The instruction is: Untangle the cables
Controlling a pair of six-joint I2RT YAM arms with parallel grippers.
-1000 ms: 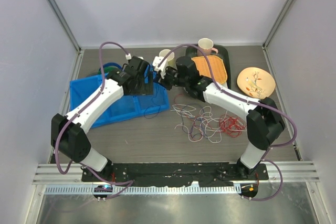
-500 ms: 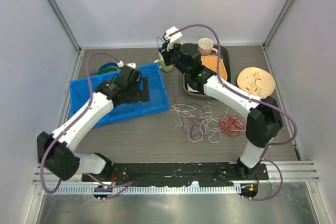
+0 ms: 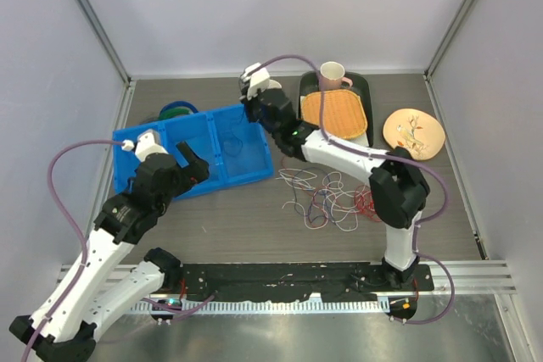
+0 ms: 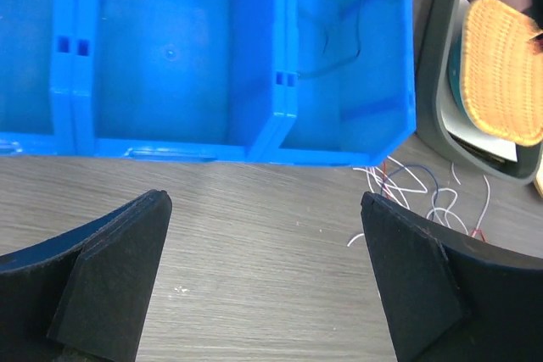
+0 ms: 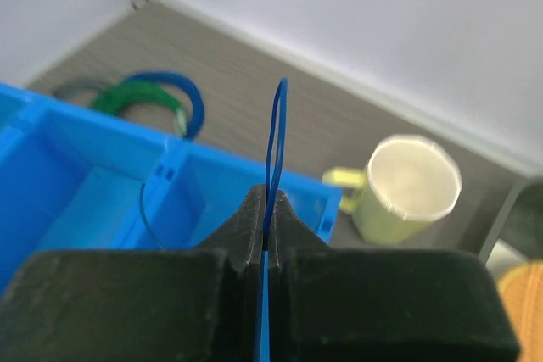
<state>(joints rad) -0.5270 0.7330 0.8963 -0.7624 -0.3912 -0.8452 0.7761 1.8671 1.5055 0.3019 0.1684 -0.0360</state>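
The right tool (image 5: 267, 209) pinches a limp, feather-light dark blue cable (image 5: 276, 125) over the blue bin (image 3: 204, 133), the left tool (image 4: 263, 209) gapes empty, and the other cables (image 3: 335, 197) lie tangled on the bench (image 3: 254, 226), probably best taken by loose ends.

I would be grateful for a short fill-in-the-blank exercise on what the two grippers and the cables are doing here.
The right gripper is shut on a thin ___ cable.
The left gripper hangs ___ above the table, holding nothing.
In the top view, the tangled cables lie on the table to the ___ of the blue bin.
Missing words: blue; open; right.
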